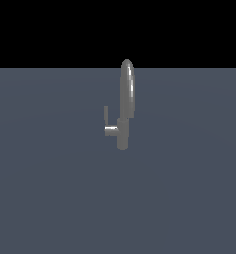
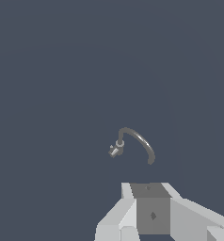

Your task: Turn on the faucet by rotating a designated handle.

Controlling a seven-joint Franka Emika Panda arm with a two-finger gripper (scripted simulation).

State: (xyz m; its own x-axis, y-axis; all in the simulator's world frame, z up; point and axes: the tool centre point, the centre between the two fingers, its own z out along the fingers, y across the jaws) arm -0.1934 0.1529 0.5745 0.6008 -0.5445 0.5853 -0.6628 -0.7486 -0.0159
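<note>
Exterior view: faucet (image 1: 126, 99) upright; handle (image 1: 109, 126) stub sideways, bar vertical

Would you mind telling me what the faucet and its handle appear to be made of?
The faucet looks like polished grey metal: a bright streak runs down its arched spout. The handle seems to be the same grey metal, with a light glint on its short stub. Since this is a simulator's render, that look is only suggestive. The gripper appears matte white and grey, probably painted or plastic.
</note>
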